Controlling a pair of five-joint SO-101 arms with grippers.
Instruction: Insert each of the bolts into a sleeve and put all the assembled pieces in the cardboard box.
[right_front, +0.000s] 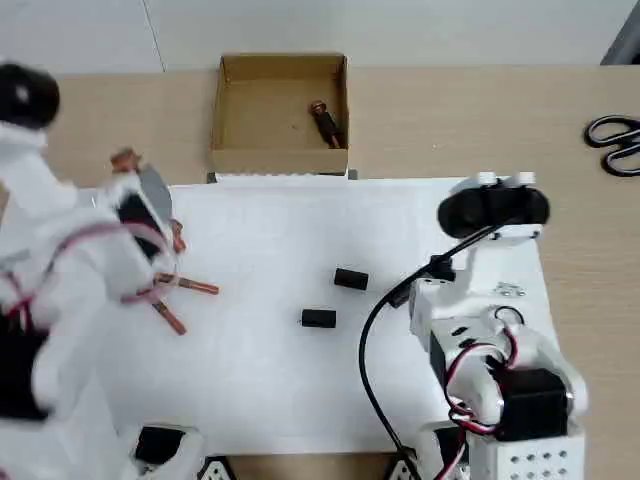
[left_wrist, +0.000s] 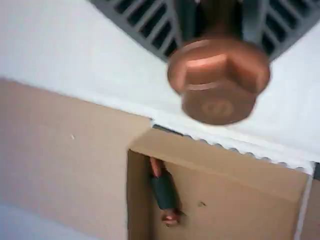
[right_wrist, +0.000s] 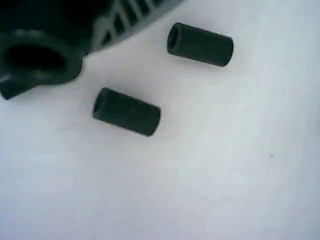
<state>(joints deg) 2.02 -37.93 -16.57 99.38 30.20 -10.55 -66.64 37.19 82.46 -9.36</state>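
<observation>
My left gripper hangs over the back edge of the white mat, shut on a copper bolt. In the left wrist view the bolt's hexagonal head sticks out toward the cardboard box. The cardboard box holds one assembled bolt-and-sleeve piece, also seen as the piece. Two black sleeves lie mid-mat, the same sleeves below my right gripper. The right arm stands at the mat's right side.
Three loose copper bolts lie on the white mat under the left arm. Black scissors rest on the wooden table at the far right. Cables trail from the right arm's base.
</observation>
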